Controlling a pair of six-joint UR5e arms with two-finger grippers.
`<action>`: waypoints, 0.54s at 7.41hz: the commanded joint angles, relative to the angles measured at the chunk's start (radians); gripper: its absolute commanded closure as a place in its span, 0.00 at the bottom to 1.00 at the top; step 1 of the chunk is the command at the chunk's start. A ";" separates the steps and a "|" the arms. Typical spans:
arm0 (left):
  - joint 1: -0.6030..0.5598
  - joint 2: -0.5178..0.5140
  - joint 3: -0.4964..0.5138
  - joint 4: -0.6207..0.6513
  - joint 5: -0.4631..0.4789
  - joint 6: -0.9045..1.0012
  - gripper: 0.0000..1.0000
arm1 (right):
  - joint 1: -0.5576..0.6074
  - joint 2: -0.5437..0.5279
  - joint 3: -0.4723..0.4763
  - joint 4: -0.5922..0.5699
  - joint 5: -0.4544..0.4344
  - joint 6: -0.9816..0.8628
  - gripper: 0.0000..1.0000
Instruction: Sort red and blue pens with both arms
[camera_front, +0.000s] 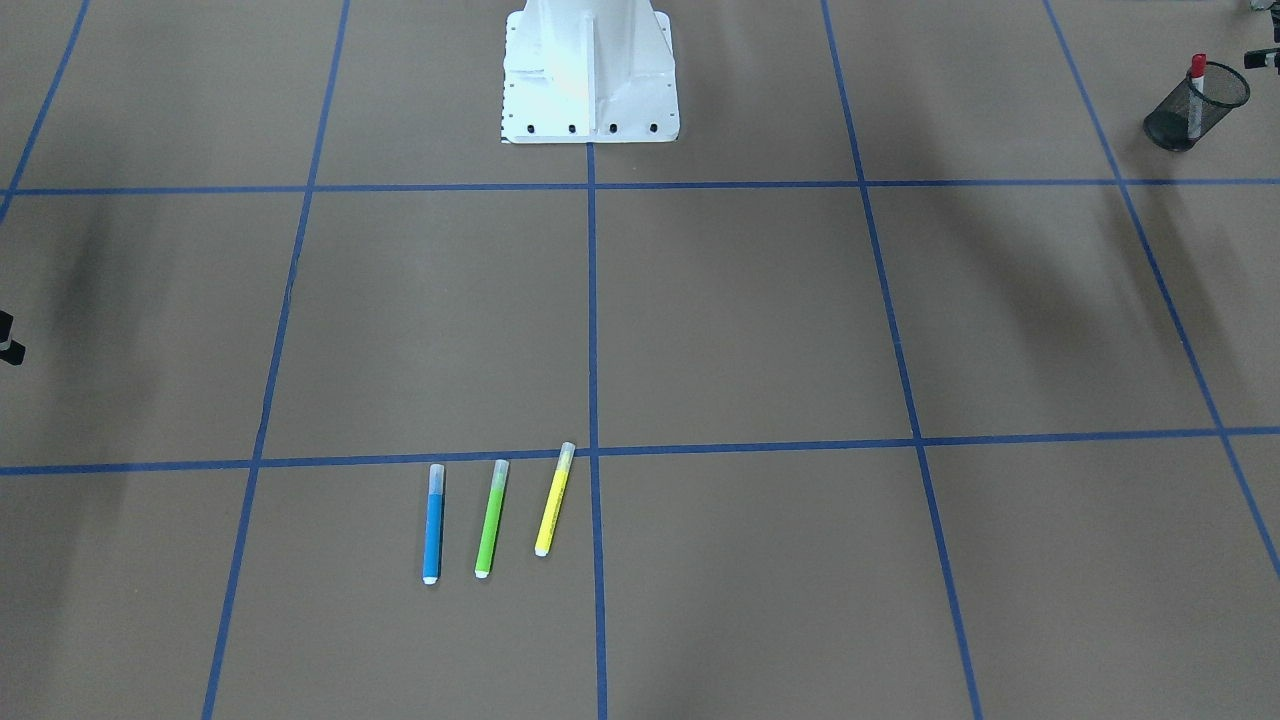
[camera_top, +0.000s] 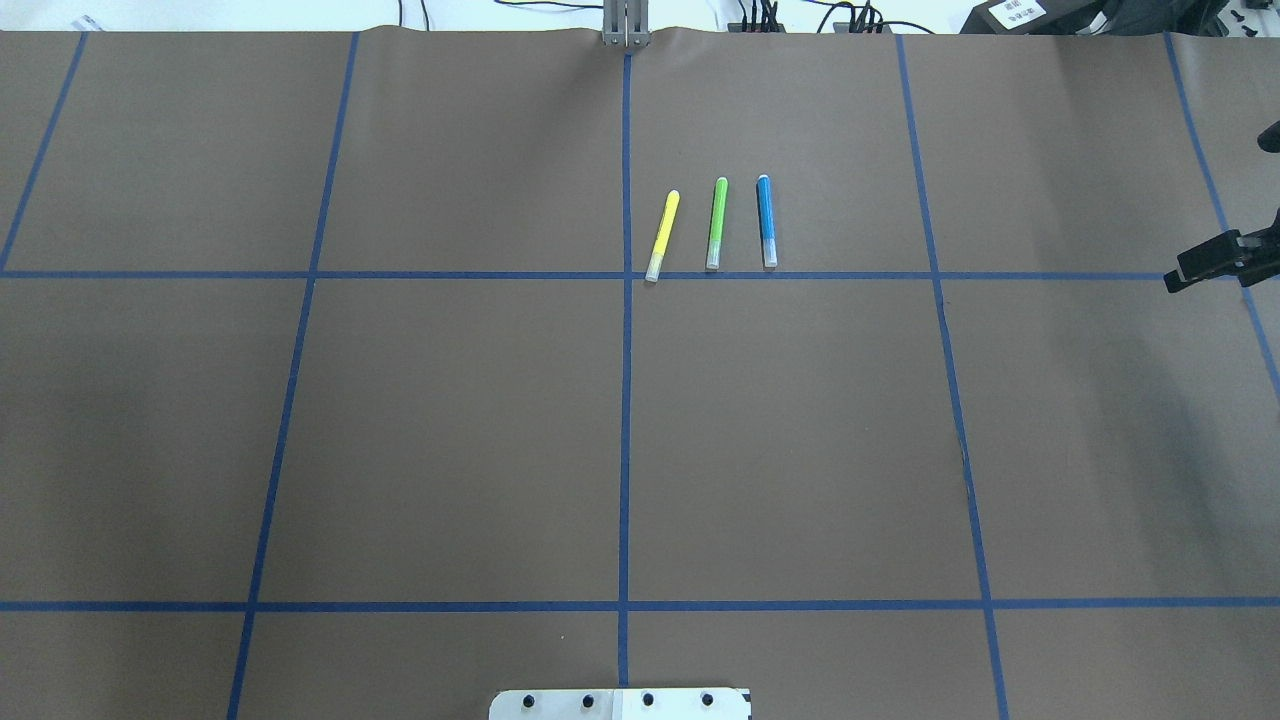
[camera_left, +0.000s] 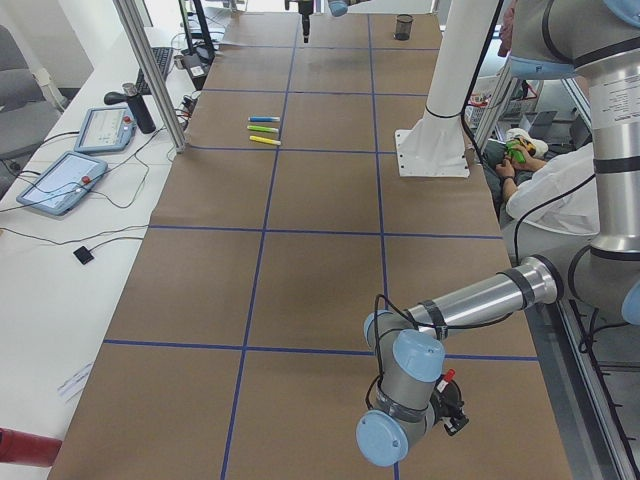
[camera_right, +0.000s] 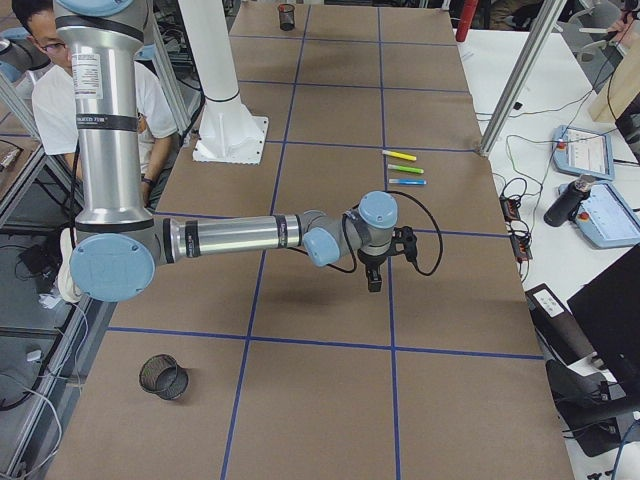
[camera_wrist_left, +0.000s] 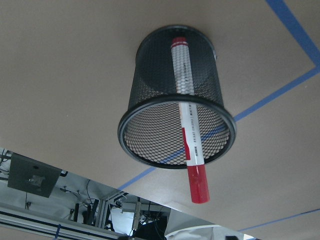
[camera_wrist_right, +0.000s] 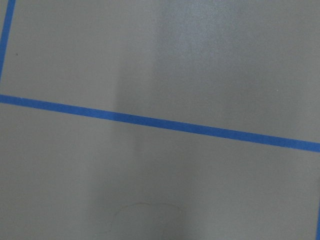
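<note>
The red pen (camera_wrist_left: 186, 120), white-barrelled with red ends, stands tilted inside a black mesh cup (camera_wrist_left: 150, 80) in the left wrist view. The same cup (camera_front: 1175, 125) and red pen (camera_front: 1196, 92) sit on the robot's left side. The blue pen (camera_top: 766, 220) lies flat on the far middle of the table. My left gripper (camera_left: 453, 412) hangs over the cup; no fingers touch the pen, and the gripper is open. My right gripper (camera_top: 1175, 280) hovers at the table's right edge, far from the blue pen, fully open.
A green pen (camera_top: 717, 223) and a yellow pen (camera_top: 662, 235) lie parallel beside the blue pen. A second, empty mesh cup (camera_right: 165, 378) stands on the robot's right side. The white pedestal base (camera_front: 590, 90) sits mid-table at the robot's edge. A person sits behind the robot.
</note>
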 joint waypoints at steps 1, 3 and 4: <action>0.000 -0.059 -0.009 -0.236 -0.017 -0.001 0.00 | -0.047 0.025 -0.007 -0.001 -0.002 0.061 0.01; 0.000 -0.152 -0.050 -0.359 -0.037 0.001 0.00 | -0.105 0.091 -0.004 0.000 -0.002 0.173 0.01; 0.000 -0.163 -0.083 -0.487 -0.062 0.001 0.00 | -0.151 0.160 -0.007 -0.001 -0.011 0.245 0.01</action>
